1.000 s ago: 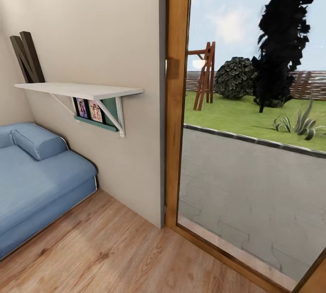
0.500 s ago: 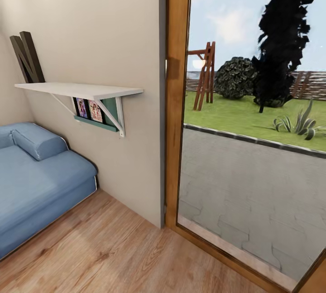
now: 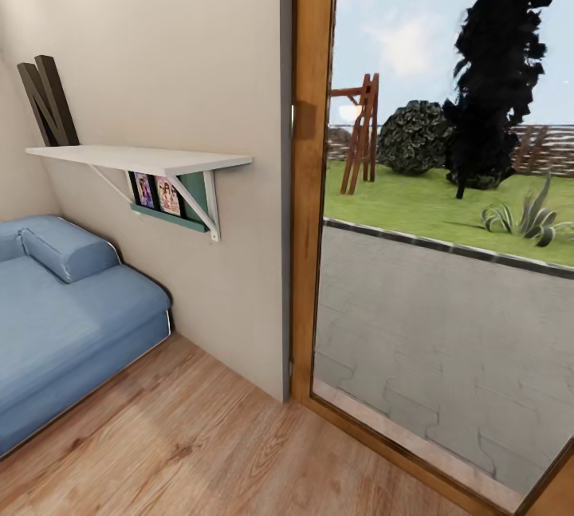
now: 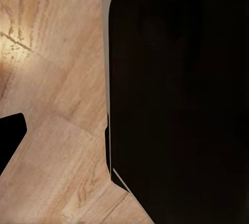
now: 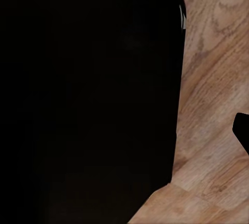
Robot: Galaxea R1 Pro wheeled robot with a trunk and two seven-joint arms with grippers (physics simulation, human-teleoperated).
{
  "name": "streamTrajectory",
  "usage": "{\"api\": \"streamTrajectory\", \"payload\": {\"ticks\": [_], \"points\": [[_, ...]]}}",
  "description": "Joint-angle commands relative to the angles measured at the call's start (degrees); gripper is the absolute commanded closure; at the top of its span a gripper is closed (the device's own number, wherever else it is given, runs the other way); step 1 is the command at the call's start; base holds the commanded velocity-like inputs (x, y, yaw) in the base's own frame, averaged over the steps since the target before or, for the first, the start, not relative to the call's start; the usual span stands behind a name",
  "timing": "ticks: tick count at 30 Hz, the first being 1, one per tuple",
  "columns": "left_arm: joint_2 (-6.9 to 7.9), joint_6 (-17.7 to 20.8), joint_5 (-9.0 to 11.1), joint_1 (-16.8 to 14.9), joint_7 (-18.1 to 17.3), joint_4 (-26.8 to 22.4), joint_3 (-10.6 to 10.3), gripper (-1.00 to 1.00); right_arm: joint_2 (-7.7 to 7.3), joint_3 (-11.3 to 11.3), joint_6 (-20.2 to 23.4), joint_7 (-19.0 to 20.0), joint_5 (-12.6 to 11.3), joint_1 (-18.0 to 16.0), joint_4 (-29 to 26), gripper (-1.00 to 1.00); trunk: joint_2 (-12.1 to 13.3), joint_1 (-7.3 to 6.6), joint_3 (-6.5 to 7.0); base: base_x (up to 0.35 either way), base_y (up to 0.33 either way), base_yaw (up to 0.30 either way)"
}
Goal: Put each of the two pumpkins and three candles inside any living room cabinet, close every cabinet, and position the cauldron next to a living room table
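Head cam faces a room corner: beige wall (image 3: 175,45) w/ white wall shelf (image 3: 135,157) on angled brackets, dark wood letter N (image 3: 48,101) leaning on the wall atop it. Under the shelf, a teal rack (image 3: 171,201) w/ a few colourful mags. Blue sofa (image 3: 64,317) sits low at left, bolster cushion (image 3: 68,249) on it, wood floor (image 3: 199,444) in front. To the right, wood-framed glass door (image 3: 307,181); outside are paving, lawn, a dark tree (image 3: 498,61), a bush and a wooden frame.

Left wrist cam: big black body (image 4: 181,99) close to the lens, wood floor (image 4: 57,94) beside it, a small black tip at the frame edge. Left tool state: can't tell.

Right wrist cam: similar, black mass (image 5: 88,99) next to wood floor (image 5: 218,78), dark tip at the edge. Right tool state: can't tell. Arm pose can't be read beyond both wrist cams looking at floor.
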Motion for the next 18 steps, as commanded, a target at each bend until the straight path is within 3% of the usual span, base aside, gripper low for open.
{"api": "streamTrajectory", "payload": {"ticks": [1,11,18], "points": [[0.00,-0.01,0.01,0.00,0.02,-0.05,0.00,-1.00,0.01,-0.01,-0.01,0.04,-0.03,-0.02,-0.03,-1.00,-0.03,0.00,-0.05,0.000,0.000,0.000],[0.00,-0.01,0.01,0.00,0.02,-0.05,0.00,-1.00,0.03,0.00,-0.63,0.17,-0.23,-0.02,-0.14,-1.00,-0.03,0.00,-0.05,0.000,0.000,-0.002],[0.00,-0.01,0.01,0.00,0.02,-0.05,0.00,-1.00,0.03,0.22,-1.02,0.17,-0.02,-0.02,-0.21,-1.00,-0.03,0.00,-0.05,0.000,0.000,-0.142]]}}
